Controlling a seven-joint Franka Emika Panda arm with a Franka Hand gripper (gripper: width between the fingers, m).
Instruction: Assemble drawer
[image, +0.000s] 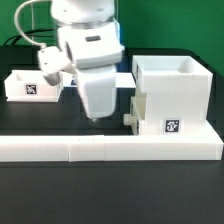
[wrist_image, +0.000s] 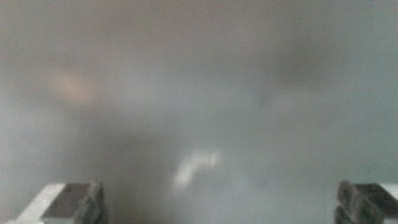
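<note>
The large white housing (image: 172, 92) stands at the exterior view's right, open at the top, with a tag on its front. A small white tray (image: 34, 84) with a tag sits at the exterior view's left. A second tray (image: 133, 110) with a knob sits at the housing's left side. My gripper (image: 100, 112) hangs low just left of that tray. In the wrist view my gripper (wrist_image: 219, 203) has its fingertips (wrist_image: 71, 200) far apart, and the blurred table top (wrist_image: 196, 100) fills the picture close up.
A long low white L-shaped wall (image: 110, 149) runs along the front of the black table (image: 60, 115), with the housing against it. The arm's white body and a grey cable (image: 45, 55) hang over the middle.
</note>
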